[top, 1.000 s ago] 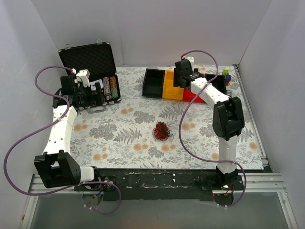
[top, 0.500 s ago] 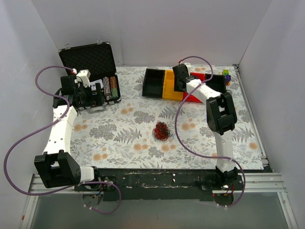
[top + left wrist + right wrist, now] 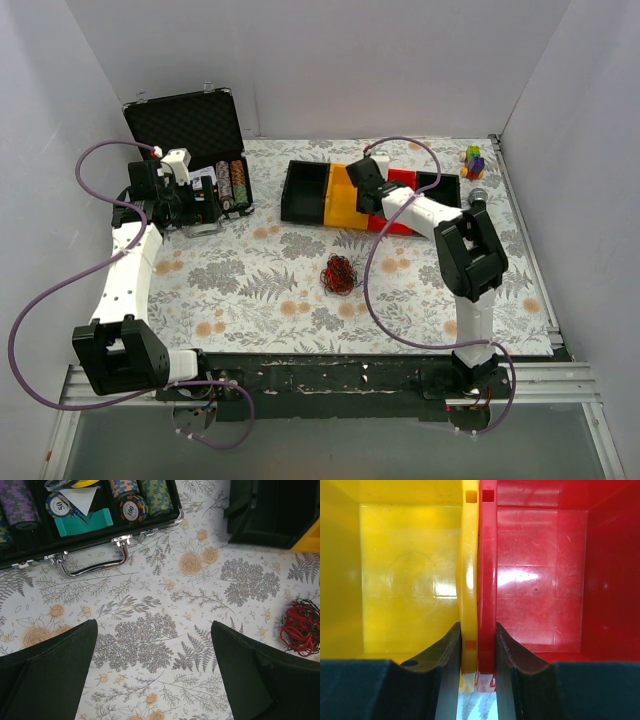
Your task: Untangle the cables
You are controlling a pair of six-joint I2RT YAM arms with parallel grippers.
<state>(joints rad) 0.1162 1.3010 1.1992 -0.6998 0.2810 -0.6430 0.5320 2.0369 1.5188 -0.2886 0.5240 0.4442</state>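
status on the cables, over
Left end effector open, empty. Right end effector pinching joined walls of two bins. Cables bunched in the open, untouched.

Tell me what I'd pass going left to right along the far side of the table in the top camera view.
open poker chip case → black bin → yellow bin → red bin → small colourful toy

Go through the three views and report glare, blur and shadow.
Top external: soft, even light, faint shadows, sharp; the cables are too small to separate strands. Left wrist: the tablecloth is crisp, the dark fingers featureless. Right wrist: white glare on the floors of the yellow bin and red bin; the fingers clamping the bin walls are slightly soft.
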